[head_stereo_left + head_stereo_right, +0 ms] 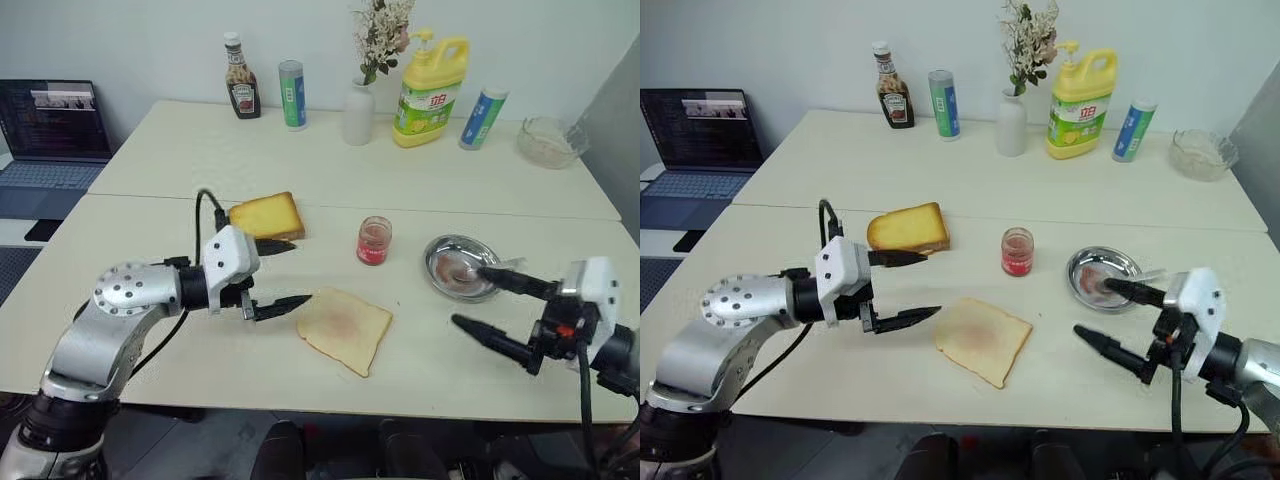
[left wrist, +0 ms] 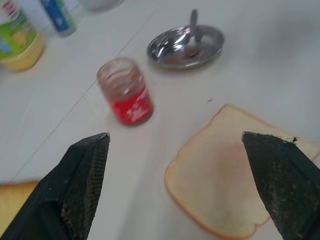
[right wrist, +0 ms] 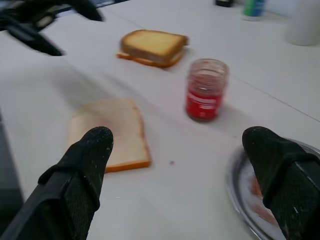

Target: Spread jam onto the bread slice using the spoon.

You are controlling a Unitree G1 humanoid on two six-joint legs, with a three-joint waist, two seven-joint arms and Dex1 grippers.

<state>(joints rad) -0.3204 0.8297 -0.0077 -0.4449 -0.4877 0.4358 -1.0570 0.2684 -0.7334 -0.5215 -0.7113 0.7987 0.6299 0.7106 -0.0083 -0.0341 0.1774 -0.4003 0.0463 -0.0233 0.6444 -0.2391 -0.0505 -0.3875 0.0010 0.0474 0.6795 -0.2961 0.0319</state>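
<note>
holding both arms above the table, we have the left gripper [image 1: 283, 274] and the right gripper [image 1: 485, 300] spread wide and empty. the bread slice [image 1: 344, 328] lies flat with a faint pink smear, the jam [image 1: 373, 241] behind it, the spoon [image 2: 192, 31] in the steel dish [image 1: 440, 259]. we judge the spreading looks done, so we should lift away gently without touching the slice.

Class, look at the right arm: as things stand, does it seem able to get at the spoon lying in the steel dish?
Probably yes. The right gripper is open and empty beside the dish, and the spoon lies uncovered in it.
</note>
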